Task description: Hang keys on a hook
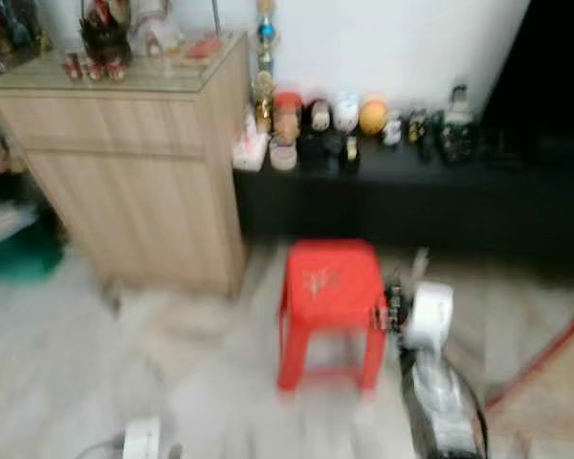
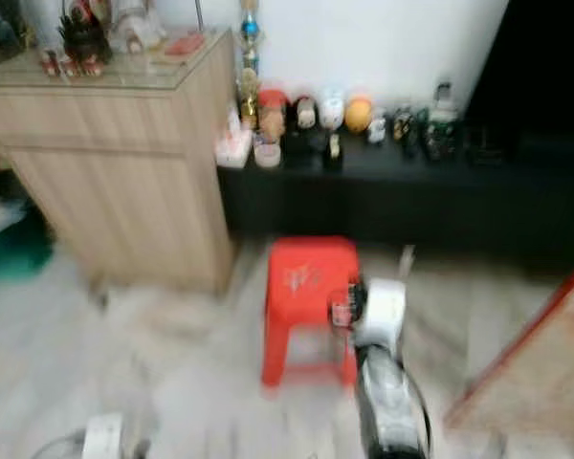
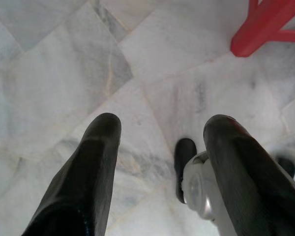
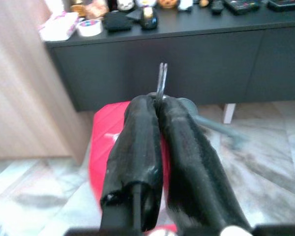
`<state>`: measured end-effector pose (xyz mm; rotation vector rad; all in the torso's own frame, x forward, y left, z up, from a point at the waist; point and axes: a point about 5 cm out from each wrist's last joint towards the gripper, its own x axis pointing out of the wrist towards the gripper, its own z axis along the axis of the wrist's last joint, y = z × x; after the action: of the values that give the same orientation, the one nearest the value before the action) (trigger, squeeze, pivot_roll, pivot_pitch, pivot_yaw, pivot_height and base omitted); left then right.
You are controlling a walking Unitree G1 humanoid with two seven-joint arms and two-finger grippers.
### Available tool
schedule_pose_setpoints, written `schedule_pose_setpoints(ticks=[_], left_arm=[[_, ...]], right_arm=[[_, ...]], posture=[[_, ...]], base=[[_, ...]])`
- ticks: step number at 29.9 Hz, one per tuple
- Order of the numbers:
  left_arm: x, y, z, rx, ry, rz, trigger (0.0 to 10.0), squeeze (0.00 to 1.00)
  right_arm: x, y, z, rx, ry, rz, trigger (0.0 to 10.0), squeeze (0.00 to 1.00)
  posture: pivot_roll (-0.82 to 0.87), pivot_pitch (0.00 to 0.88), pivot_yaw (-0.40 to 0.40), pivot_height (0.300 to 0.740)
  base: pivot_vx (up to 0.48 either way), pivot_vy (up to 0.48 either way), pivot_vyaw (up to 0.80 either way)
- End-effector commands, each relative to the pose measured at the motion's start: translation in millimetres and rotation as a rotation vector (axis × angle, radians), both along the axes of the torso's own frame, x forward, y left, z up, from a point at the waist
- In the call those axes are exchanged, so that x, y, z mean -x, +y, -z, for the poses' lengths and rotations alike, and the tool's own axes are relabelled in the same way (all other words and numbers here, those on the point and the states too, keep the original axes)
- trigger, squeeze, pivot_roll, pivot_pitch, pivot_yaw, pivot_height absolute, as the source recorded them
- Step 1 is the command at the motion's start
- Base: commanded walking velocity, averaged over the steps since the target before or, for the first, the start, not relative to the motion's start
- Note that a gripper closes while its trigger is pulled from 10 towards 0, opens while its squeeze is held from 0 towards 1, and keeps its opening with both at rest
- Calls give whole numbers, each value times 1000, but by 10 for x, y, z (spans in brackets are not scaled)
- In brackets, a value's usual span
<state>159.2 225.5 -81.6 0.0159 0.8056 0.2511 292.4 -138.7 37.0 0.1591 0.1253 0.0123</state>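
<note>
My right gripper (image 4: pixel 157 101) is shut on the keys (image 4: pixel 162 81), and a thin metal key stands up from between its fingertips. It is held out over the floor beside a red plastic stool (image 1: pixel 330 287), facing a low black sideboard (image 4: pixel 187 54). In the blurred head views the right arm (image 1: pixel 426 320) reaches forward at the stool's right side. My left gripper (image 3: pixel 160 128) hangs open above the marble floor (image 3: pixel 64 73), nothing between its fingers.
A tall wooden cabinet (image 1: pixel 134 163) with ornaments on top stands at the left. Along the white wall, the sideboard (image 1: pixel 411 201) carries several small items. A red-edged panel (image 1: pixel 545 354) lies at the right, and something green (image 1: pixel 19 253) sits at the far left.
</note>
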Motion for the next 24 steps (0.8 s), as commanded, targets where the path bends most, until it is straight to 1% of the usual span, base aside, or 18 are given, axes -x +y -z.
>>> schedule_pose_setpoints(ticks=[1,5,17,24], left_arm=[[55,-24,31,7,19,-3,10000,0],[60,-23,33,5,21,-4,10000,0],[80,-16,38,8,21,-11,10000,0],[89,-38,47,8,29,4,10000,0]], right_arm=[[-39,-11,-51,3,-18,-2,10000,0],[-40,-14,-55,2,-20,0,10000,0],[-45,-31,-53,4,-17,9,10000,0],[-52,-52,-65,11,-19,19,10000,0]], posture=[[38,26,-20,740],[40,32,-22,740],[43,47,-23,740],[42,58,-21,740]], base=[[-304,0,0],[-302,0,0],[0,0,0],[0,0,0]])
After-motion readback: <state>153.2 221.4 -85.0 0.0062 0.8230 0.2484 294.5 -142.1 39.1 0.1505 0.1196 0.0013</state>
